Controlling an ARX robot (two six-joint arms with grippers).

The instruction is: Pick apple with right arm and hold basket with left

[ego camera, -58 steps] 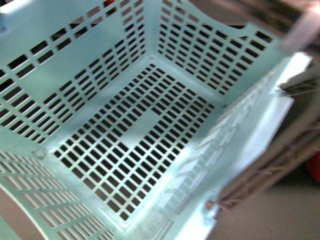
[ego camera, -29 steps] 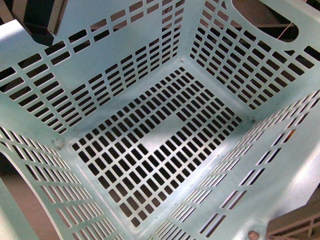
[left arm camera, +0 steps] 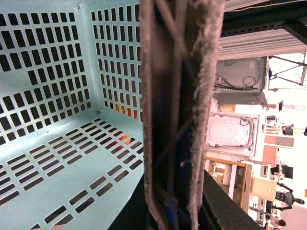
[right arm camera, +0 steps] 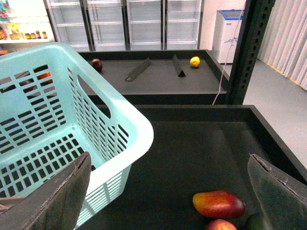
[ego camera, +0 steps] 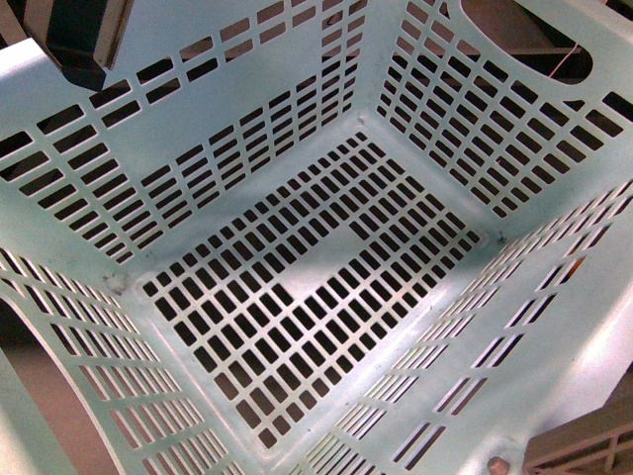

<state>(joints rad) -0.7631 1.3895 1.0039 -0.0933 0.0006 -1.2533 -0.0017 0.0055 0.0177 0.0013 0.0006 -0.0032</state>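
The light aqua slotted basket (ego camera: 297, 287) fills the front view, and nothing lies in it. My left gripper (left arm camera: 175, 143) is shut on the basket's wall, its brown ribbed fingers (left arm camera: 201, 96) pressed together beside the basket's inside (left arm camera: 57, 158). A ribbed finger (ego camera: 584, 450) shows at the rim in the front view. My right gripper (right arm camera: 168, 201) is open and empty above a black tray, with the basket (right arm camera: 72, 129) to one side. The apple (right arm camera: 220, 225) shows only as a red rounded top at the picture's edge, between the fingers (right arm camera: 60, 196).
An oblong orange-red fruit with a yellow end (right arm camera: 218, 203) lies touching or just beside the apple, with a dark green fruit (right arm camera: 256, 223) next to them. The black tray (right arm camera: 192, 143) has raised edges. A far shelf holds a dark red fruit (right arm camera: 97, 63) and a lemon (right arm camera: 194, 61).
A second ago the basket was blurred and moving; it has since turned and shifted in the front view and now holds still. The ribbed finger now shows lower in the corner.
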